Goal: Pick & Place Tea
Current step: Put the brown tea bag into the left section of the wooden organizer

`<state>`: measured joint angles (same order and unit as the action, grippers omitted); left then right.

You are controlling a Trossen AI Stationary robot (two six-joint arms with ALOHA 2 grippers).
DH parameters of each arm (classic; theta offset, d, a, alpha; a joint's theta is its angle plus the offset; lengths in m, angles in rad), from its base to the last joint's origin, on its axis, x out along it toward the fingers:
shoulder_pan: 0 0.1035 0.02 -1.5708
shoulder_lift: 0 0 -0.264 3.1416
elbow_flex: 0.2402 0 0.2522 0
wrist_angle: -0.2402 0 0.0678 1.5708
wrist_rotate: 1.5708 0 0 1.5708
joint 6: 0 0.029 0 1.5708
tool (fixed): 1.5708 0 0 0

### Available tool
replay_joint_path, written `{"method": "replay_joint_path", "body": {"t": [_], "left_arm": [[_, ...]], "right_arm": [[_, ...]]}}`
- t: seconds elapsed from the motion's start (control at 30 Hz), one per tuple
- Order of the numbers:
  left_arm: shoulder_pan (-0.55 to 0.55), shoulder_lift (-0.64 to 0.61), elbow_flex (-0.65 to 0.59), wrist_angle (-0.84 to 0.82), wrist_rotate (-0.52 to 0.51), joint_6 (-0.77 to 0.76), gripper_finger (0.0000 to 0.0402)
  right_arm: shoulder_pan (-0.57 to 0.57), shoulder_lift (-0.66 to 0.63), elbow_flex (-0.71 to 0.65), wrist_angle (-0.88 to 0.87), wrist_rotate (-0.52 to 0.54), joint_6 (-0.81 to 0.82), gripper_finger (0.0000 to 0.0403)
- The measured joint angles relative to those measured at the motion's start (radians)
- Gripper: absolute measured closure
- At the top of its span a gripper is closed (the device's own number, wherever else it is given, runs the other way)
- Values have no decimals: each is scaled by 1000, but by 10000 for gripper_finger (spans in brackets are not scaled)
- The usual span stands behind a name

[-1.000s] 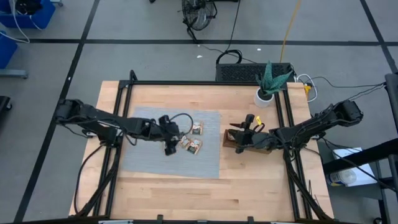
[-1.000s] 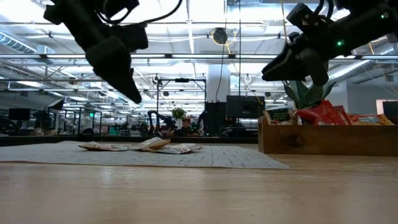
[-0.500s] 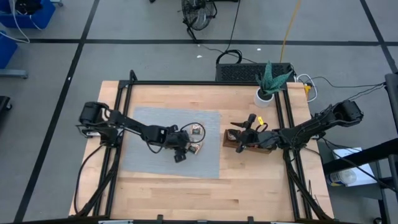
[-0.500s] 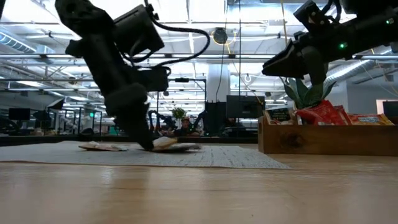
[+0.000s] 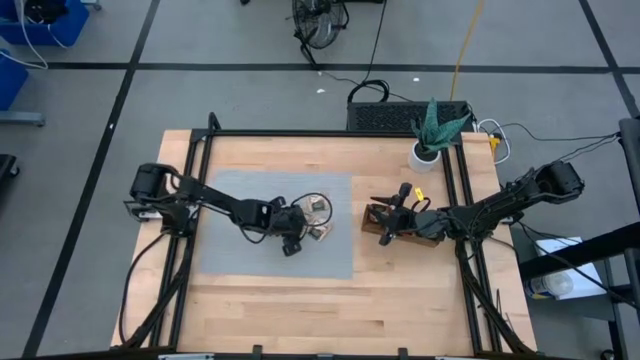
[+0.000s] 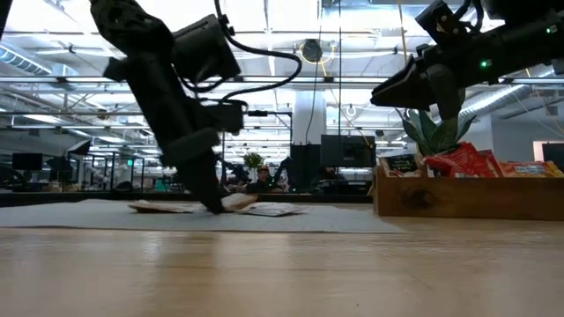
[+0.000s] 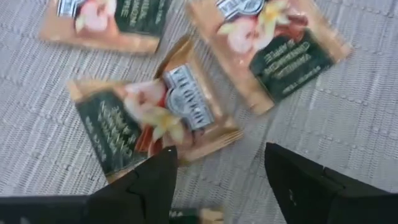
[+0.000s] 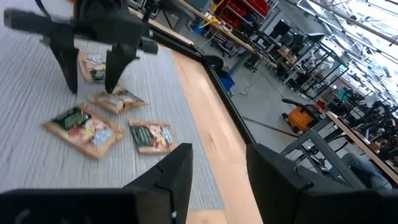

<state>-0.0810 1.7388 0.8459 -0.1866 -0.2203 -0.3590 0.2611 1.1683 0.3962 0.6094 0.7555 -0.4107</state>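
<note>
The left claw [image 5: 292, 243] has dropped onto the tea sachets [image 5: 318, 218].

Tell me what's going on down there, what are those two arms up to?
Left tool open, down on the grey mat, straddling a tea sachet. Right tool open, empty, hovering over the wooden tray. Other sachets crowd close beside the target.

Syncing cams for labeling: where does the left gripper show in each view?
High: left gripper over the grey mat, beside the tea sachets.
Low: left of centre, tips down at the mat among the sachets.
Left wrist: its own gripper at the picture's bottom, open over a sachet.
Right wrist: far off, above the sachets.
Shared landmark: the grey mat.
</note>
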Motion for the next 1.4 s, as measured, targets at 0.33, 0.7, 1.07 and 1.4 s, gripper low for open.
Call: {"method": "replay_joint_path", "body": {"t": [0.33,0.7,1.07,1.4], "left_arm": [[26,-133,14,-74,-96,-148,160],[26,54,322,-452,-123,-186,161],[23,273,503,-636,-121,-231,161],[38,284,503,-671,-170,-285,161]], "right_arm": [[0,0,0,-4,1,1,270],[0,0,0,-8,2,-2,273],[0,0,0,-23,2,-2,273],[0,0,0,-29,2,-1,273]]}}
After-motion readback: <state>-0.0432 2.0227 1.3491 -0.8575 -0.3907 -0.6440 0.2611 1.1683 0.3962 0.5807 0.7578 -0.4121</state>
